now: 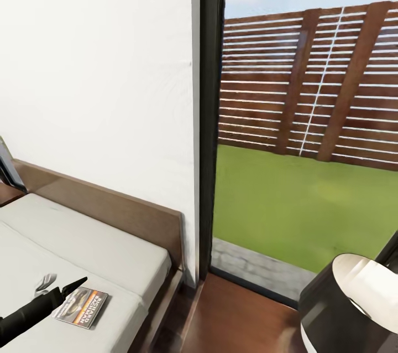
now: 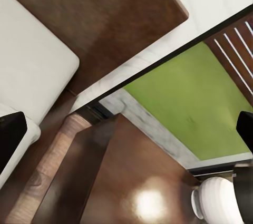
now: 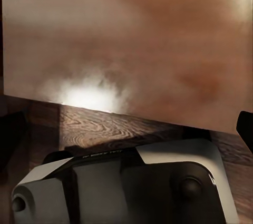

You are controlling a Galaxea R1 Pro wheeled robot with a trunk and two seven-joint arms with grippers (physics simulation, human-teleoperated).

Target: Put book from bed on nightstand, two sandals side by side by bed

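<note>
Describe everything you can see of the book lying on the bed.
The book is a thin paperback lying flat, cover up, on the off-white mattress near the bed's corner. Its pale cover carries a dark picture, an orange band and black lettering. The left arm's dark tip overlaps its upper-left edge; whether they touch cannot be told.

Book [image 1: 83,306] lies flat, apparently face-up, on bed [image 1: 94,242].

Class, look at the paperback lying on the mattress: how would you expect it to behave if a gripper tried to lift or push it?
The book looks thin and lies flat, so it is probably light and may flex when lifted by one edge. Flat on the soft mattress, it offers little edge to pinch. Pushed, it would likely slide, not roll.
</note>
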